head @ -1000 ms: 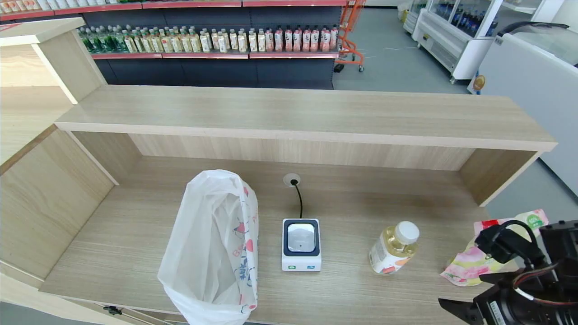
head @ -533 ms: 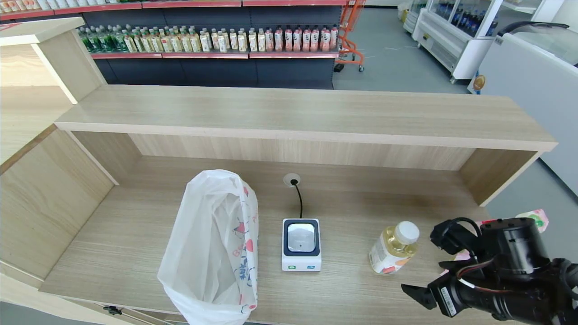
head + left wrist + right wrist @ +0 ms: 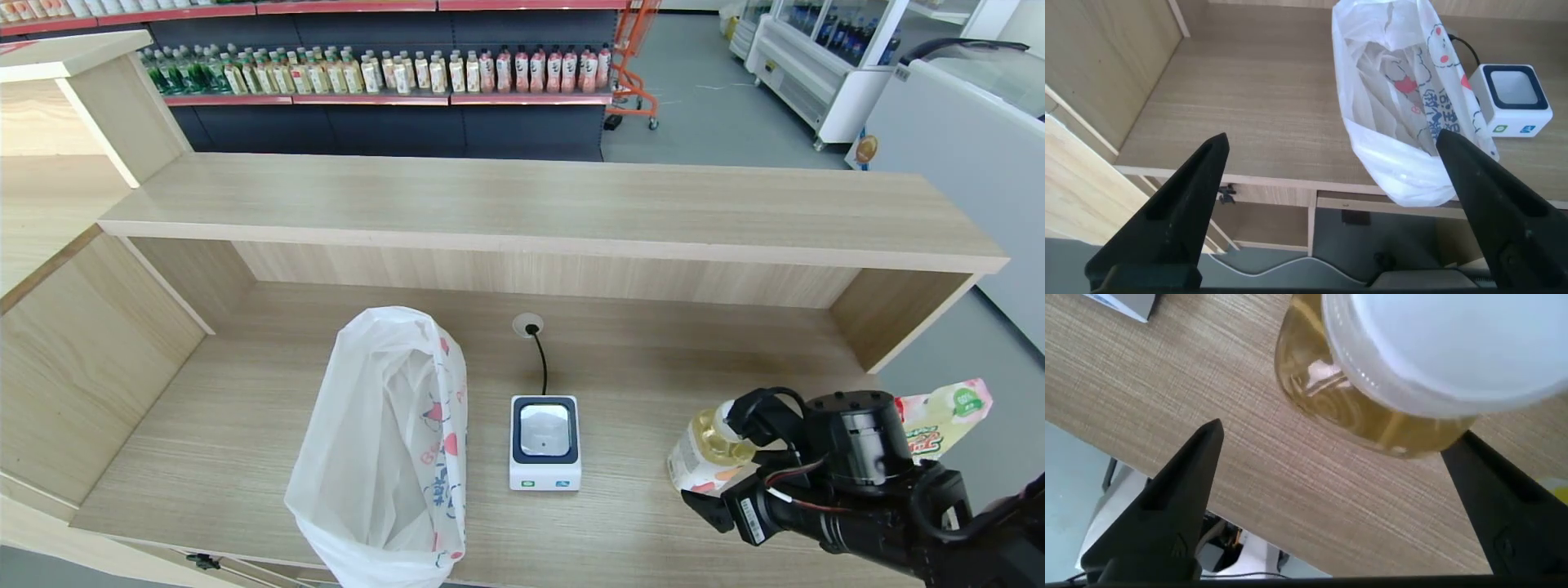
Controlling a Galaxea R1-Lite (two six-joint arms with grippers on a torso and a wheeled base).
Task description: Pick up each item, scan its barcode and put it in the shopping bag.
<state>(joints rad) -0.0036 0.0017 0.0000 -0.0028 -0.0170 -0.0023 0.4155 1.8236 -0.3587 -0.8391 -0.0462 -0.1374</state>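
My right fingers (image 3: pixel 1167 514) are spread wide and empty, with the bottle (image 3: pixel 1396 376) just ahead of them, standing upright on the tabletop (image 3: pixel 620 523) right of the scanner (image 3: pixel 544 441).

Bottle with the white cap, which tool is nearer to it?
Right. The right tool is open close to the bottle; the left tool hangs near the shopping bag, past the scanner.

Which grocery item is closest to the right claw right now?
The white-capped clear bottle of yellow drink: it sits just before the open right claw, while the pink pouch lies farther right.
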